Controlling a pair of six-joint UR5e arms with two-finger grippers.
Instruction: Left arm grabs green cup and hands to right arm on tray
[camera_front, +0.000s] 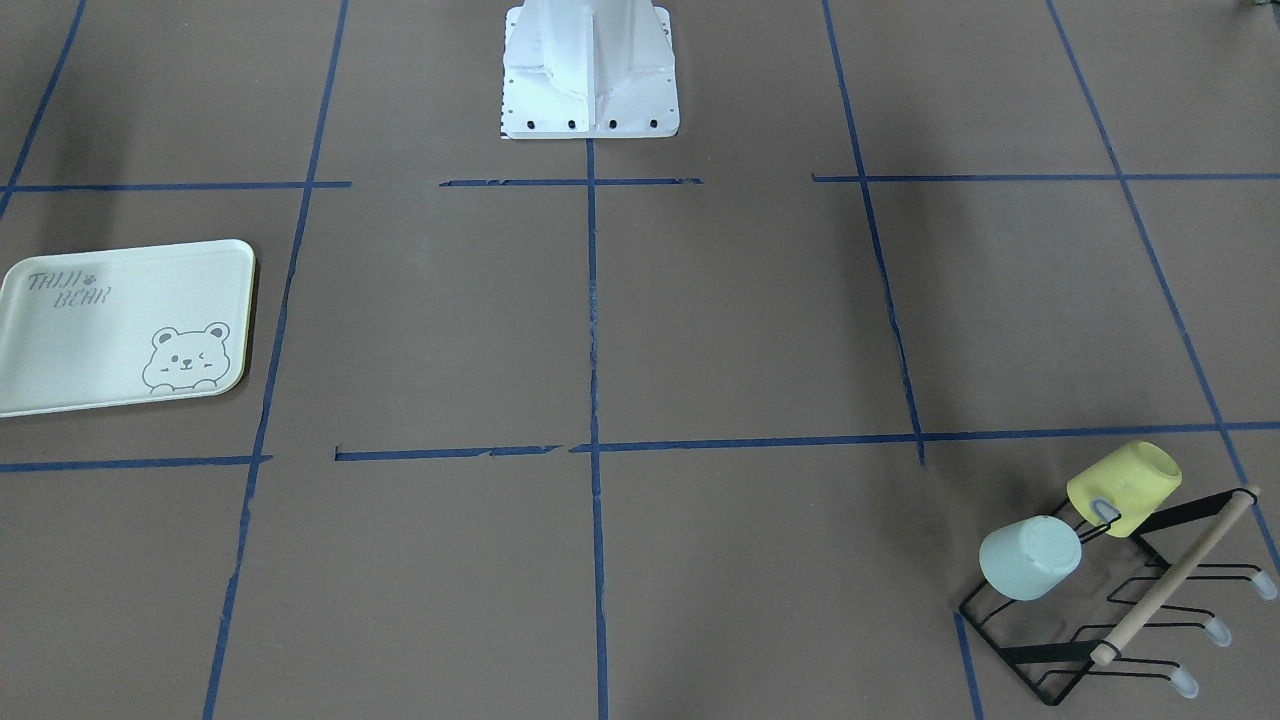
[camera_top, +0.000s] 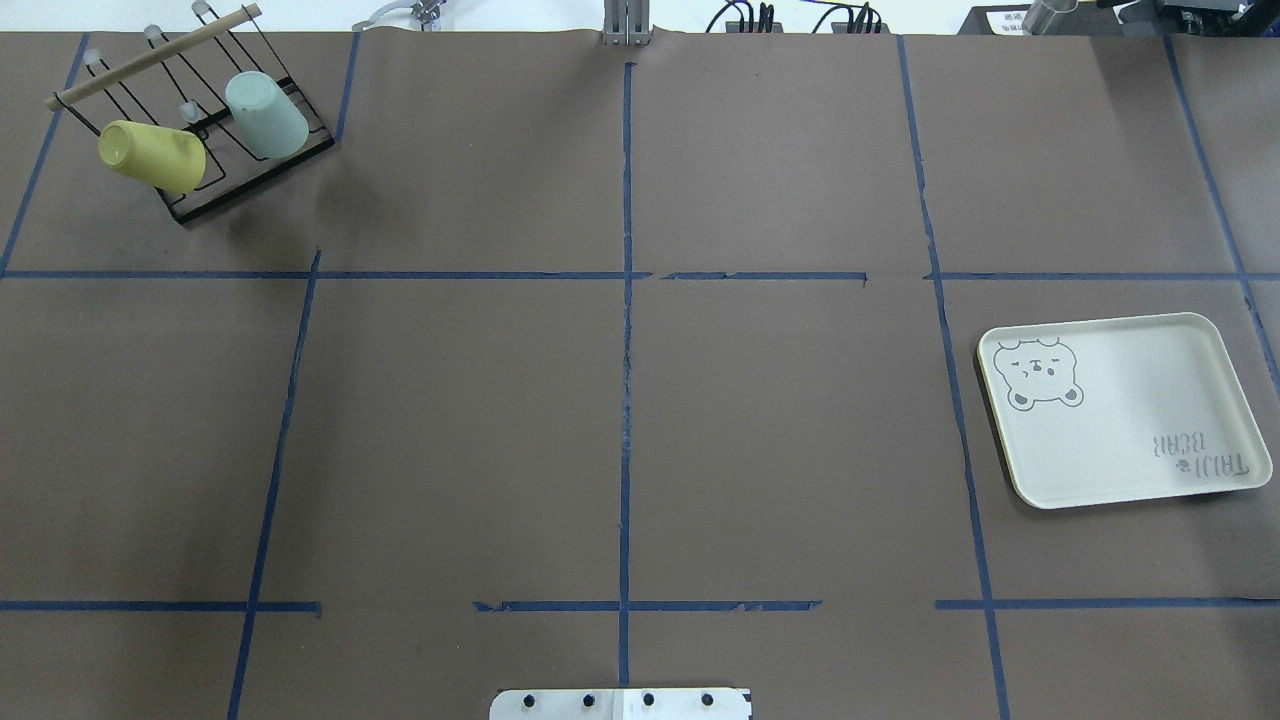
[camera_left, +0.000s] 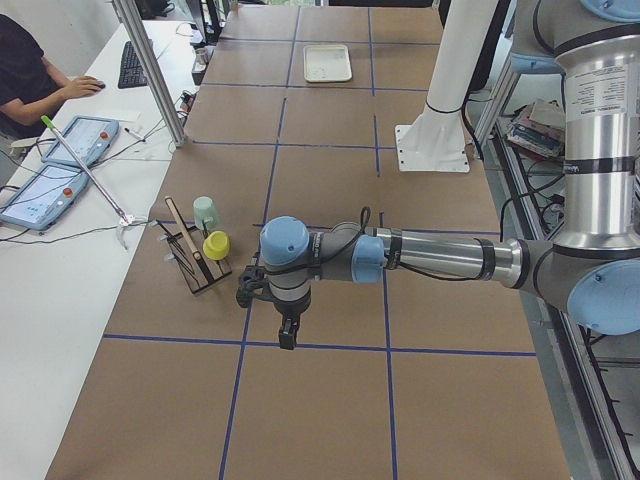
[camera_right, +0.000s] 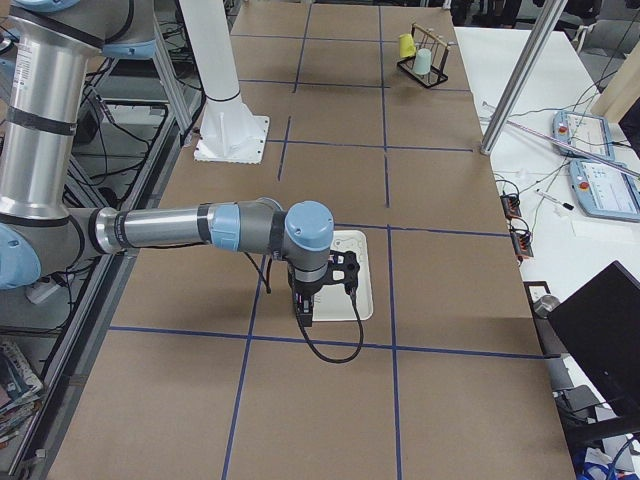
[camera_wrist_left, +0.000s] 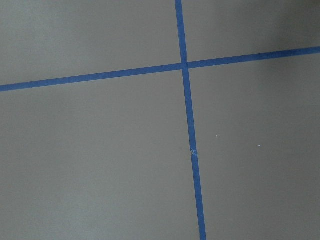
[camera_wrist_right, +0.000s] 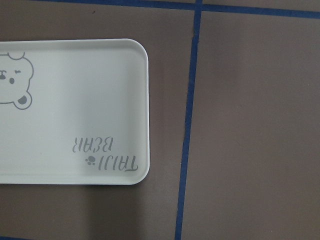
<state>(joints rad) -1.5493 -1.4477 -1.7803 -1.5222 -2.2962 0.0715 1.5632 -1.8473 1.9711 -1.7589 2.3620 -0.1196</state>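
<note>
The green cup (camera_front: 1030, 558) hangs upside down on a black wire rack (camera_front: 1100, 610) beside a yellow cup (camera_front: 1125, 487), at the far left corner in the overhead view (camera_top: 266, 114). The tray (camera_top: 1130, 410) lies bare on the right side. My left gripper (camera_left: 288, 335) shows only in the exterior left view. It points down above the table, apart from the rack (camera_left: 195, 262), and I cannot tell if it is open. My right gripper (camera_right: 303, 315) shows only in the exterior right view. It hangs over the tray's edge (camera_right: 362, 290), and its state cannot be told. The right wrist view looks down on the tray (camera_wrist_right: 75, 110).
The white robot base (camera_front: 590, 80) stands at the table's middle edge. Blue tape lines (camera_top: 627, 400) divide the brown table. A metal pole (camera_left: 150, 70) and a side bench with tablets (camera_left: 80, 140) stand beyond the rack, with an operator (camera_left: 25, 70) seated there.
</note>
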